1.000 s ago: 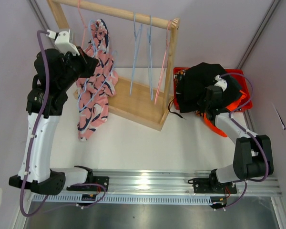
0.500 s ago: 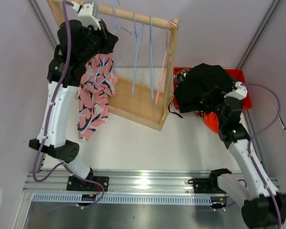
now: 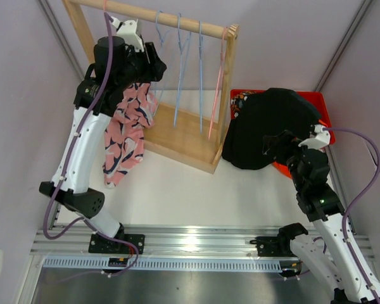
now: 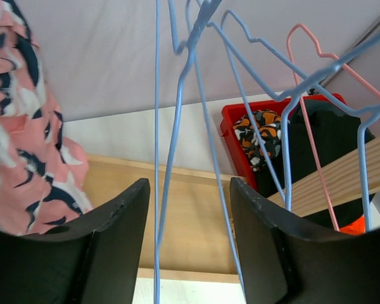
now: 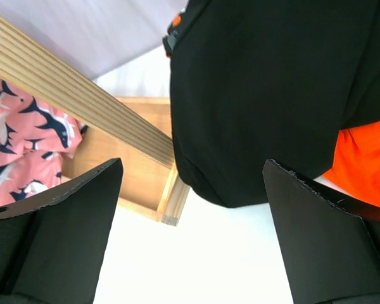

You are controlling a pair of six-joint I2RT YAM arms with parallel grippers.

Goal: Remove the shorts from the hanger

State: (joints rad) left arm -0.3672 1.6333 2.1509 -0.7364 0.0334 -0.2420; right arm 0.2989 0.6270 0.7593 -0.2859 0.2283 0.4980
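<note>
**Going for the cloth, not the wire**

From above, we are seeing the pink patterned shorts hanging at the left end of the wooden rack, with their lower part reaching toward the worktop. The left hand is up high, just beside them. We cannot tell which hanger is carrying them. The right hand is hovering near the black garment on the red bin, well apart from the shorts.

In the left wrist view, the left hand is standing open, and a blue hanger wire is passing between its fingers. The shorts are lying off to the left, outside them. We are judging that this hand should turn toward the cloth, grip the fabric only, and pull slowly so the hangers are not tangling.

In the right wrist view, the right hand is spread wide and holding nothing.
</note>
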